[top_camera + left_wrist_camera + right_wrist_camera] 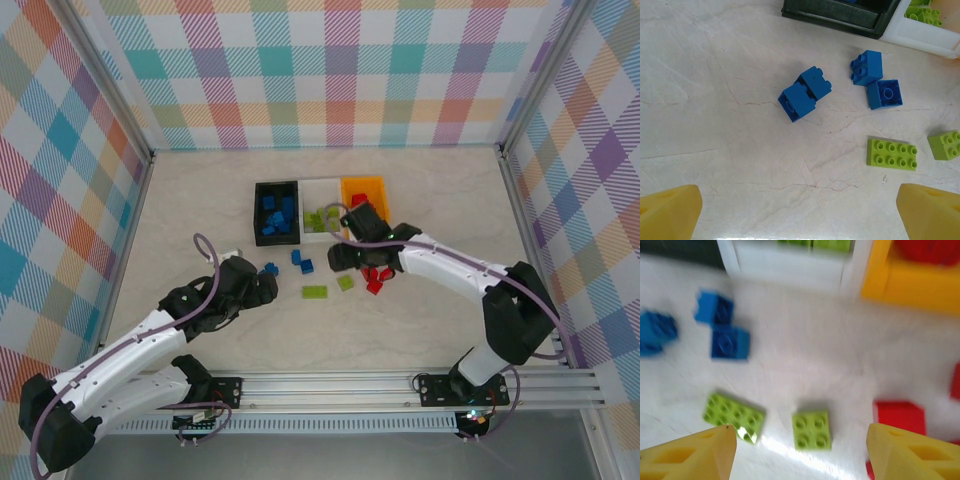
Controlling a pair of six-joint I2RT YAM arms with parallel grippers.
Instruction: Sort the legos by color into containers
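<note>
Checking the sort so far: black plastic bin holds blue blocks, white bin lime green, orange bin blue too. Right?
No: the orange plastic bin holds a red block, not blue, as the top external view shows. Blue blocks in the black plastic bin and lime green blocks in the white bin are right.

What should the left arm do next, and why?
Probably ease the left gripper forward and down over the blue pair. Its jaws stand open and empty, that pair lies loose on the table just ahead of it, and the black bin already holds blue legos.
</note>
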